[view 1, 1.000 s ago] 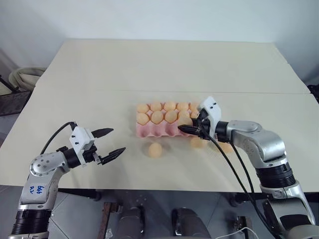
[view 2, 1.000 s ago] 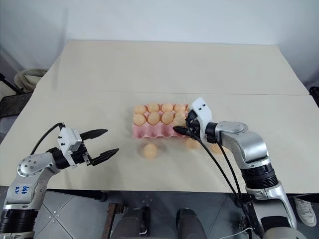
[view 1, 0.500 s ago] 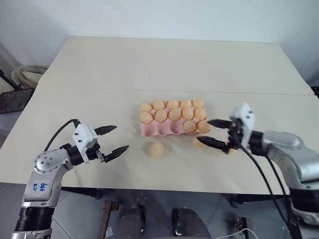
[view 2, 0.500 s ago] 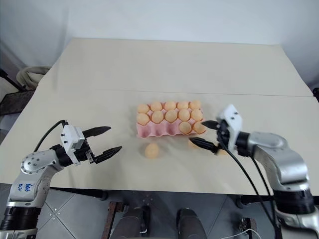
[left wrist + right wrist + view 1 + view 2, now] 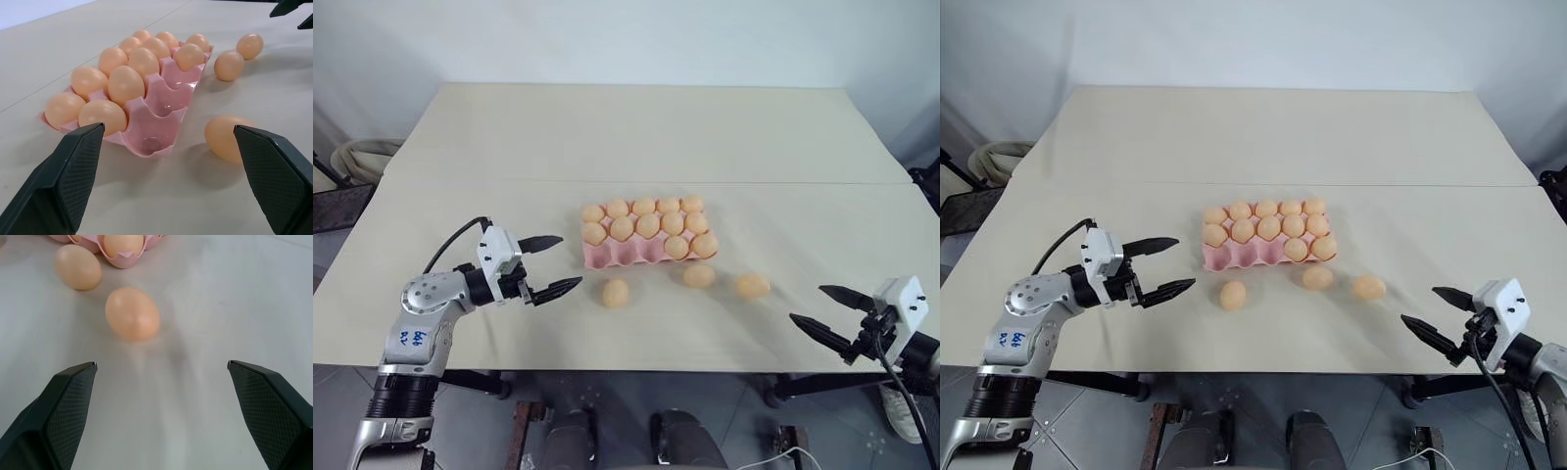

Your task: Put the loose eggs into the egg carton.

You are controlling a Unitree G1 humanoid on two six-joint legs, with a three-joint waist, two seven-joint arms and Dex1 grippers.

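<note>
The pink egg carton (image 5: 607, 257) lies mid-table; its back and middle rows are full, two eggs sit at the right of the front row, and the front-left cups are bare (image 5: 157, 132). Three loose eggs lie in front of it: one near the front-left corner (image 5: 616, 292), one below the right end (image 5: 699, 275), and one further right (image 5: 752, 285). My left gripper (image 5: 570, 260) hovers open left of the carton, pointing at it with nothing between its fingers. My right gripper (image 5: 806, 304) is open and empty near the table's front right, facing the rightmost egg (image 5: 132, 313).
The cream table (image 5: 626, 137) has a seam across its middle and wide bare surface behind the carton. Its front edge runs just below both grippers. A pale coiled hose (image 5: 357, 157) lies off the table at the left.
My right gripper has opened and drawn back from the carton's front right corner to the table's front right. My left gripper has edged a little toward the carton.
</note>
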